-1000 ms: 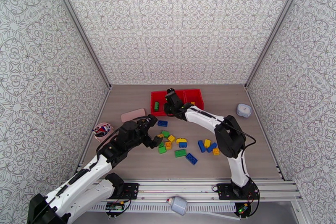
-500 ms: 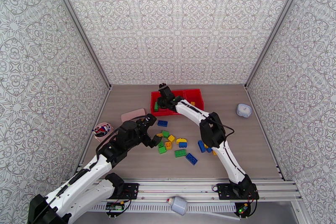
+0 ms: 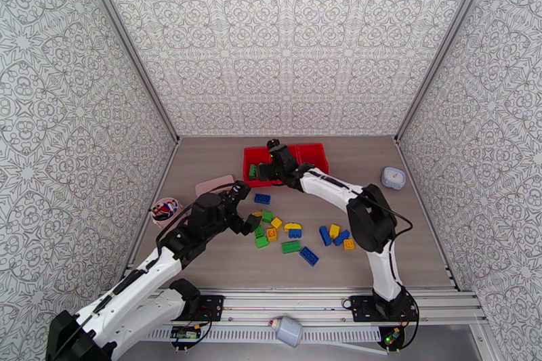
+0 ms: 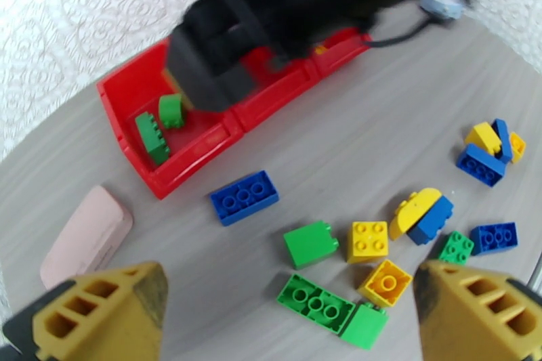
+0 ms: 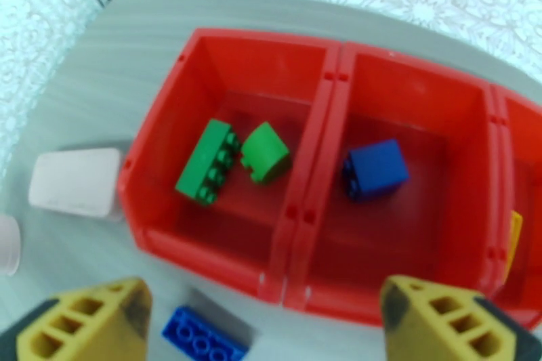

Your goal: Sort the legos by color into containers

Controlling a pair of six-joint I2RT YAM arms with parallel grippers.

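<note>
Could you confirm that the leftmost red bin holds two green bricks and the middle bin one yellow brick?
Not quite: the middle red plastic bin holds one blue plastic brick, not yellow, per the right wrist view. The leftmost red plastic bin does hold a long green brick and a short green brick.

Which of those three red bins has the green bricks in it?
The left-end bin: two green bricks lie in it. The middle bin holds one blue brick; the right-end bin shows a yellow piece.
</note>
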